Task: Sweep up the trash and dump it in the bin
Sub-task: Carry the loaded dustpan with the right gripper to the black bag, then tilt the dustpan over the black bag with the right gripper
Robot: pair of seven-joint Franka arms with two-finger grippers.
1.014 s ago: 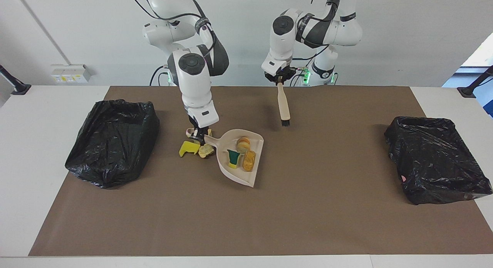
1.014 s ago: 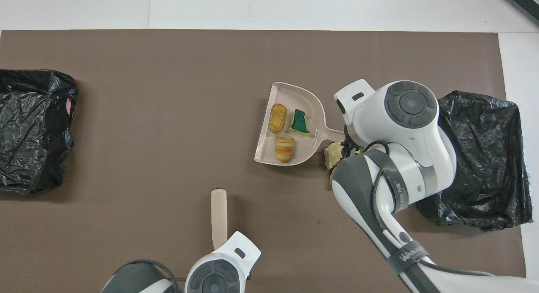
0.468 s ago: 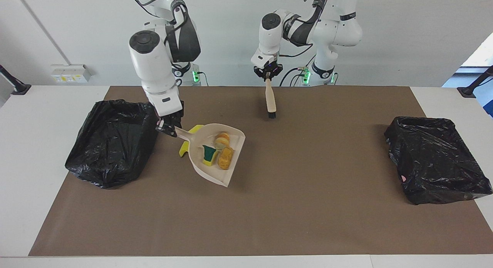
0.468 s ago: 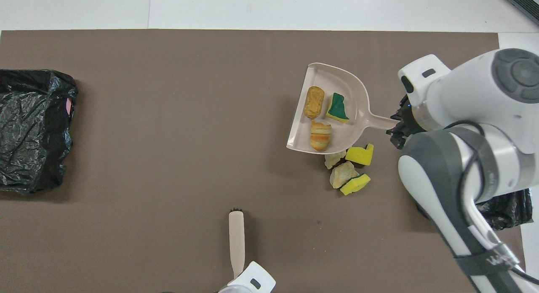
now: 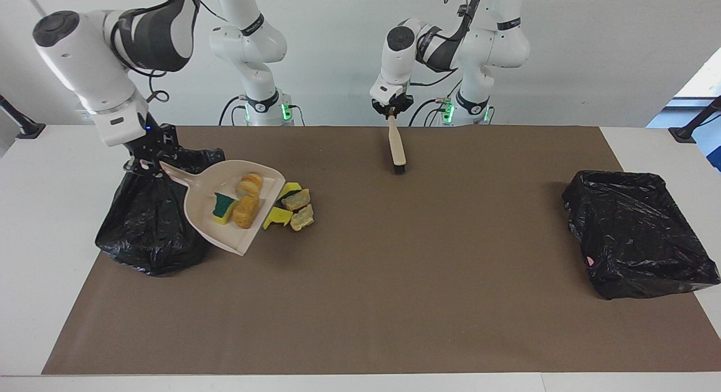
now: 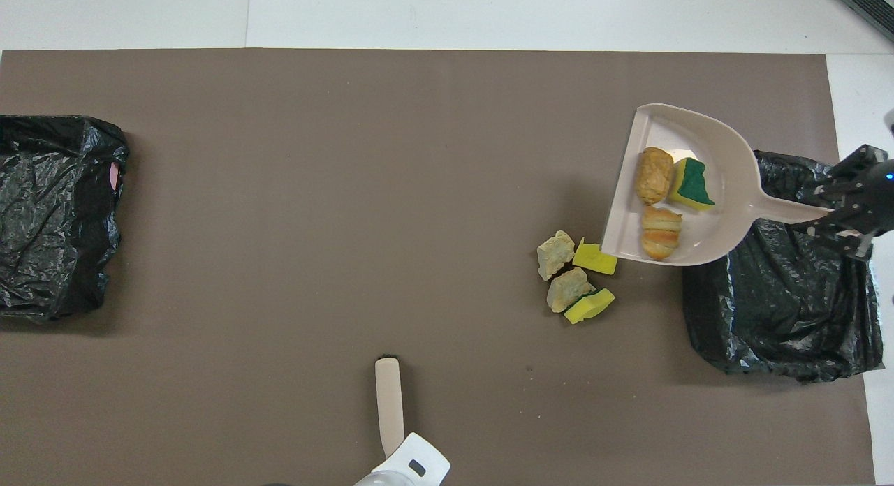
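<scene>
Right gripper [image 5: 147, 162]: clamped on the end of the dustpan's handle, up in the air over the bin at the right arm's end of the table
Dustpan [image 5: 203, 209]: beige, lifted and tilted, its open lip out over the mat; its back and handle over the bin's edge
Trash in the pan [image 5: 243, 200]: three pieces, a green-and-yellow sponge chunk and two tan-orange bread-like lumps, touching one another
Trash on the mat [image 5: 293, 206]: four pieces in a tight cluster just beside the pan's lip, two yellow-and-green sponge chunks and two pale crumbly lumps
Bin under the pan [image 5: 147, 234]: lined with black plastic, at the right arm's end of the table
Second bin [image 5: 636, 234]: black-lined too, at the left arm's end, well apart from the trash
Left gripper [image 5: 390, 114]: shut on the top of the brush's handle, over the mat's edge nearest the robots
Brush [image 5: 396, 147]: beige, hanging bristles down, black bristles at or just above the mat
Mat [image 5: 394, 302]: brown, covering most of the white table
Facing view only: the pan's height above the mat and bin, most of both arms, the left gripper's hold on the brush
Overhead view only: three loose pieces apart from the pan's lip, one yellow chunk partly under it; the pan's full outline; of the left arm only the wrist at the bottom edge
</scene>
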